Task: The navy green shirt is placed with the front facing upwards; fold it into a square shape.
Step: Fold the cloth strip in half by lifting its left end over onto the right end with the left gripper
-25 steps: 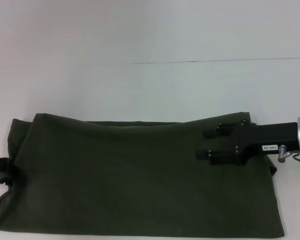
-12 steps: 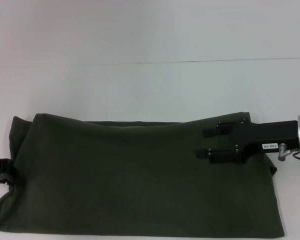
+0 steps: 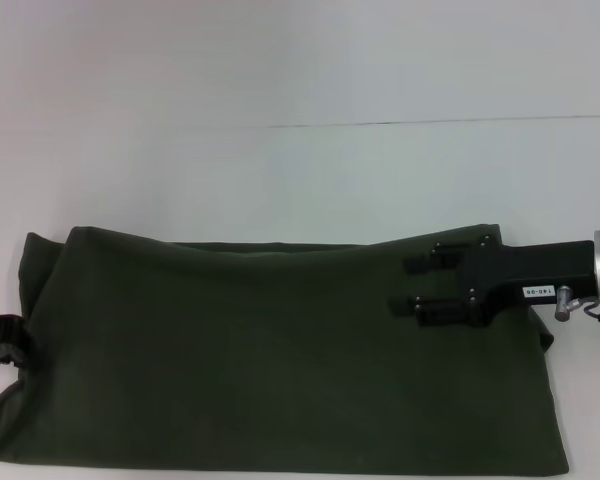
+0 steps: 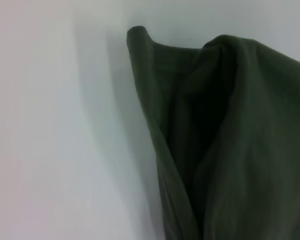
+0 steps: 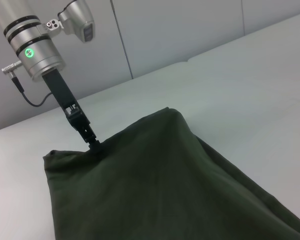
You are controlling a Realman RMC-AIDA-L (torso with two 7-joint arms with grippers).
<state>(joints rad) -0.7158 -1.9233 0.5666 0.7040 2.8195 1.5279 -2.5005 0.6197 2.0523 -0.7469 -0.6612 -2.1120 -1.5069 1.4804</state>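
Shirt count is 1: the navy green shirt point(image 3: 280, 350) lies on the white table point(image 3: 280, 170) as a wide, already folded band, plain dark fabric facing up with no lettering or collar showing. Its far edge runs nearly straight across the head view, and its near edge sits close to the bottom of that view. At the shirt's left end a second layer of cloth peeks out beyond the top layer.

Grippers number 2. The right gripper point(image 3: 416, 286) reaches in from the shirt's right end and sits over the far right corner of the cloth, its 2 black fingers point(image 3: 435, 312) pointing toward the shirt's middle. They stand apart with a strip of green showing between them, and nothing is clamped. Whether the fingers touch the fabric cannot be told.

The left gripper point(image 5: 94, 142) is at the shirt's left edge, roughly midway between its far and near sides. In the right wrist view its tips come down together on that edge, where the cloth puckers up slightly to meet them, so it is pinching the shirt there. In the left wrist view the edge point(image 4: 155, 100) rises in upright folds off the table.
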